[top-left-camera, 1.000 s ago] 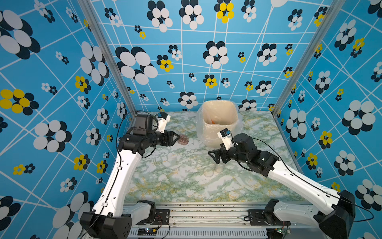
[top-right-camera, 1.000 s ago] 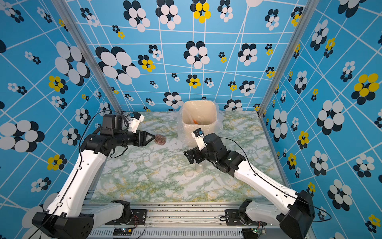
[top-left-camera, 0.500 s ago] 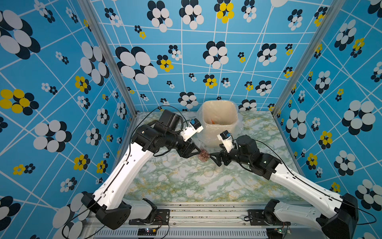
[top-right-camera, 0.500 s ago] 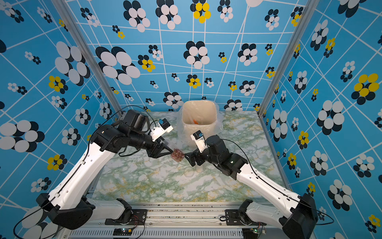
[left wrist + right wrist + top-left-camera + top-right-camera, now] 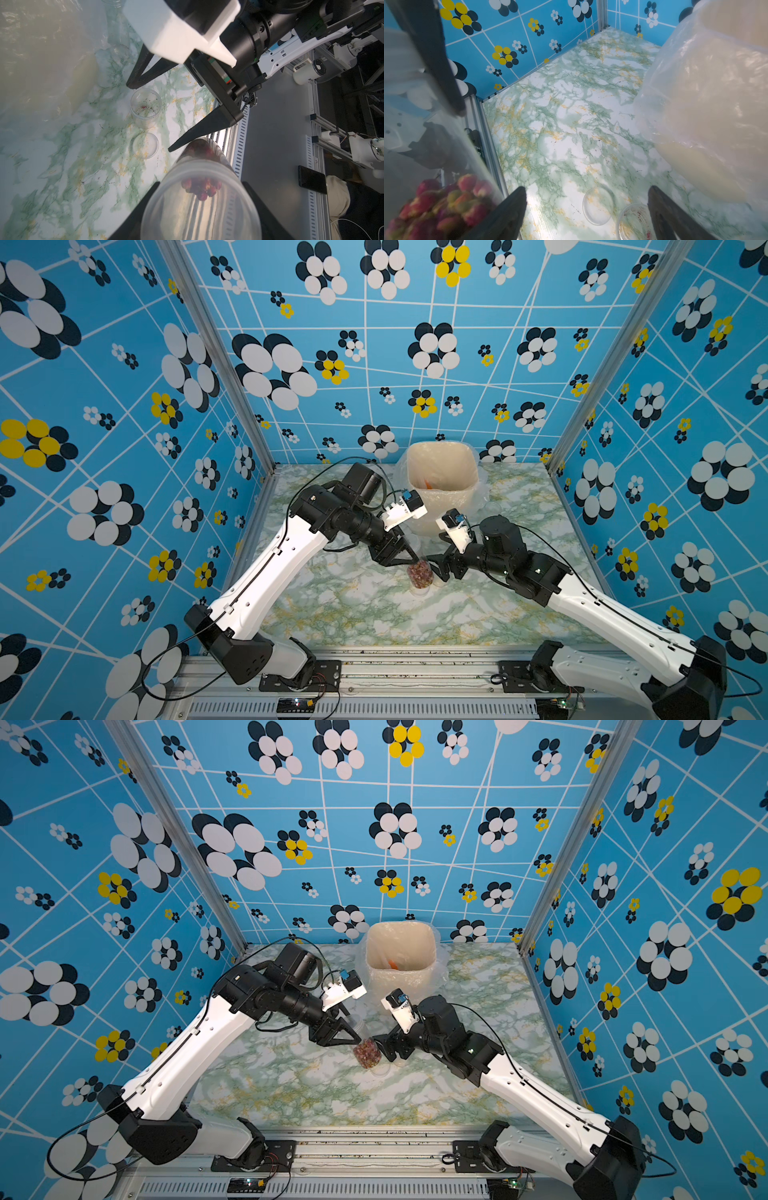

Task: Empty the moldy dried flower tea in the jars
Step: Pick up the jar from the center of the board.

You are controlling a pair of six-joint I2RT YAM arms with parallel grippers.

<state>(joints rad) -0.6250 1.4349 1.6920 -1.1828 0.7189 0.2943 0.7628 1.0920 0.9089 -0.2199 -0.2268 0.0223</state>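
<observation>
Jar (image 5: 199,207) between left fingers (image 5: 133,220), just outside right fingers (image 5: 207,124)

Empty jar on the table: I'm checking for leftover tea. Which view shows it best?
The left wrist view: the empty jar stands whole and open, with a few red bits inside. The right wrist view shows only part of the jar, cut off at the picture's edge. In both top views it is barely discernible.

Jars: three. Full jar (image 5: 420,576) in left gripper (image 5: 415,562); empty jar (image 5: 145,108) below right gripper (image 5: 434,570). Loose lid (image 5: 145,148): one. Bin (image 5: 453,506): one.
</observation>
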